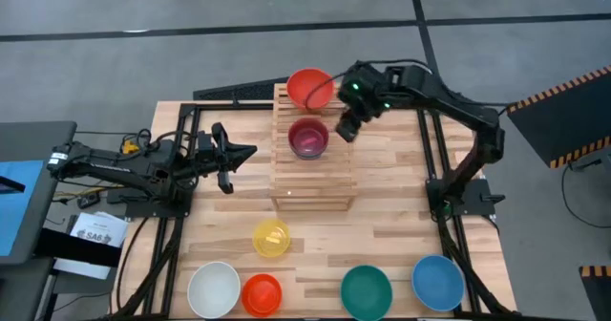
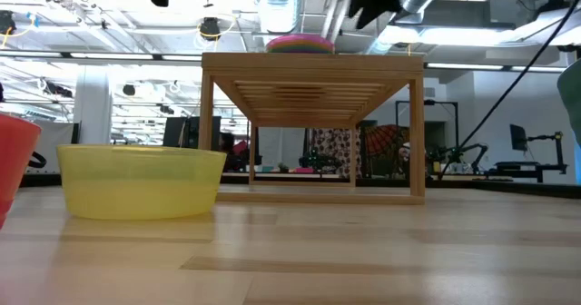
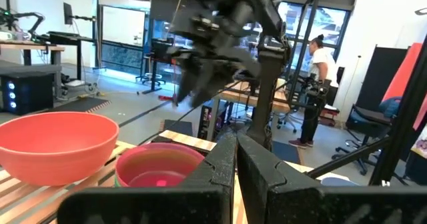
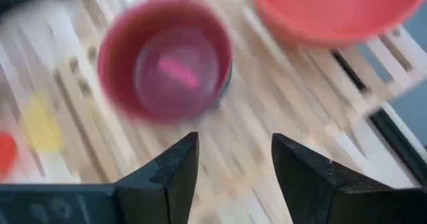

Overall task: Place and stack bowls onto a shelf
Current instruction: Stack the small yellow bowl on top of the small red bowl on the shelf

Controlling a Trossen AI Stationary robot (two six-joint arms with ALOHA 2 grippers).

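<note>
Four bowls are waiting along the near edge of the tabletop [image 1: 382,235]: the white bowl [image 1: 213,288], the orange bowl [image 1: 262,294], the teal bowl [image 1: 367,291] and the blue bowl [image 1: 438,281]. Slightly farther, the yellow bowl [image 1: 271,237] is lying alone, near the front of the shelf [image 1: 313,168].

On the shelf, the magenta bowl [image 1: 308,138] is sitting in the middle, with another bowl seemingly nested under it, and the red bowl [image 1: 309,88] is standing at the far end. The right gripper [image 1: 346,128] is hanging just right of the magenta bowl, its fingers spread and holding nothing. I judge that a bowl is now placed and this arm is free for the next one.

The left gripper [image 1: 225,157] is waiting left of the shelf, fingers pressed together and pointing toward it.

The next move is probably calling for a reach to one of the near bowls, then a grasp on its rim and a careful lift onto the stack.
</note>
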